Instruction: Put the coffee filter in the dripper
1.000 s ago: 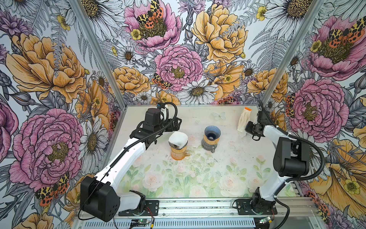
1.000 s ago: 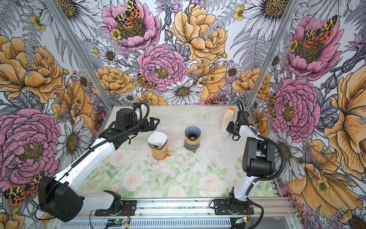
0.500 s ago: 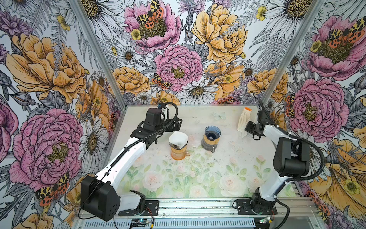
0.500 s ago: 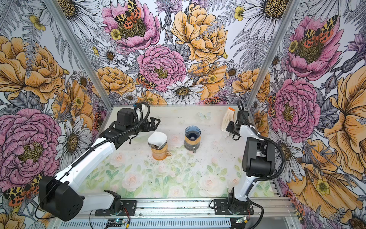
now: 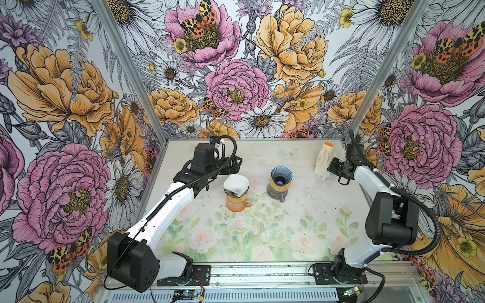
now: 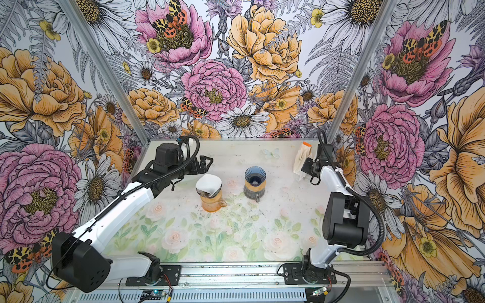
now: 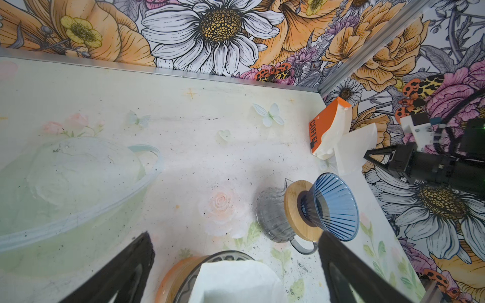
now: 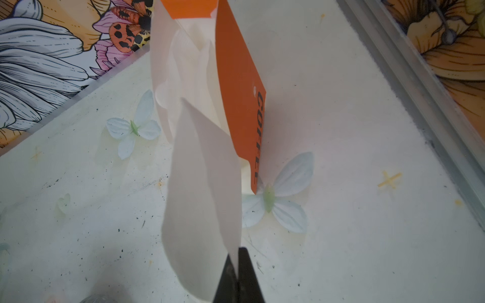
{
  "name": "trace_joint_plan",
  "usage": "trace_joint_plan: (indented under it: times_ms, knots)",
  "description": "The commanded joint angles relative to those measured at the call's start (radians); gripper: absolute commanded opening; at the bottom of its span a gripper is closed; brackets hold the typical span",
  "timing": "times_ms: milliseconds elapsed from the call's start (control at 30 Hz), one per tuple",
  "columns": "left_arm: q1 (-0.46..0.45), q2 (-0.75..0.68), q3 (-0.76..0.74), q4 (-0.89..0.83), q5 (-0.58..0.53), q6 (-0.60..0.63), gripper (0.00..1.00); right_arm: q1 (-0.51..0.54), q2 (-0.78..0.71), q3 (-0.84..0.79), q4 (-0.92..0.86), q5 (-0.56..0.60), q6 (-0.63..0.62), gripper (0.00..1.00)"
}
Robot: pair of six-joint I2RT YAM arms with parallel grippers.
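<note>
Pinching one filter (image 8: 202, 196), right hand (image 8: 237, 265); one blue dripper (image 5: 281, 174), one filter pack (image 5: 325, 157).

Both top views look steeply down from high in front onto the whole table (image 5: 262, 236), the left wrist view faces the blue dripper (image 7: 333, 207) both also show, and the right wrist view sits close against the coffee filter (image 8: 202, 196).

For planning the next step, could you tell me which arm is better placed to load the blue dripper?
Right: the right hand pinches a filter beside the pack, while the left hand is open and empty.
</note>
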Motion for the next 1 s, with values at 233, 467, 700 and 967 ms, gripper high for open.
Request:
trace_joint_plan:
  times_ms: [233,467,700,967]
  knots:
    - [-0.008,0.004,0.037,-0.003,0.008,0.018,0.99,-0.001,-0.184,0.015,-0.081,-0.046,-0.012,0.00]
    - [-0.010,0.009,0.044,-0.003,0.008,0.029,0.99,0.000,-0.269,0.092,-0.181,-0.138,-0.032,0.00]
    - [-0.014,0.019,0.066,-0.002,0.013,0.045,0.99,0.008,-0.288,0.183,-0.284,-0.275,-0.048,0.00]
    - [-0.028,0.054,0.110,-0.007,0.017,0.071,0.99,0.078,-0.253,0.293,-0.415,-0.362,-0.103,0.00]
